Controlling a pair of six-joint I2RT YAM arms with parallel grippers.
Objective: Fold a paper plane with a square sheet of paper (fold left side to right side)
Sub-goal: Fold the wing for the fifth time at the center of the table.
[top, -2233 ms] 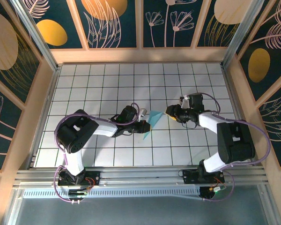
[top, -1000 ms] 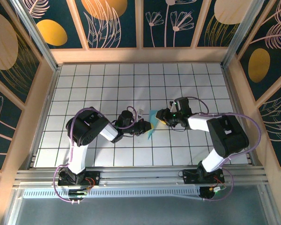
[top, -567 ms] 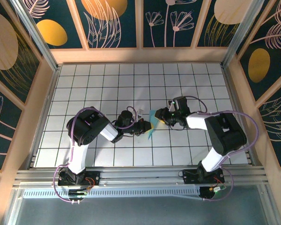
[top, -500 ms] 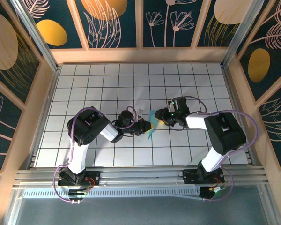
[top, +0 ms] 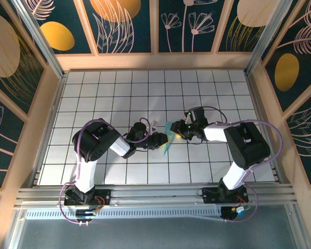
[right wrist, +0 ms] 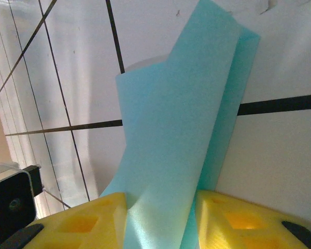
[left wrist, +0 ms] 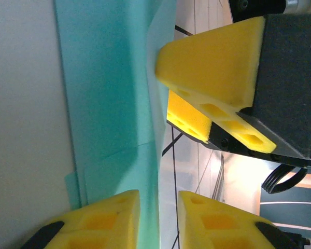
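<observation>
Cyan creased paper sheet [right wrist: 181, 129] at mid white gridded table [top: 119, 93]: my right gripper [right wrist: 160, 199] is part open around it, my left gripper [left wrist: 159, 199] is gaping narrowly astride its edge, so the unsupported fold is risking springing open and skewing the crease.

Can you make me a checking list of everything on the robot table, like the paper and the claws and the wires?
Surface: table of white tiles with dark grid lines.
Job's things: cyan paper, folded and creased, partly raised between the two grippers; not a finished plane yet.
Clutter: nothing seen.
Grippers: left gripper has its pads apart, with the paper's edge in the gap; right gripper has a pad on each side of the paper but doesn't grip it yet.
Cables: purple cables run along both arms.
Surroundings: dark flower panels on the walls; metal rail at the near edge.
</observation>
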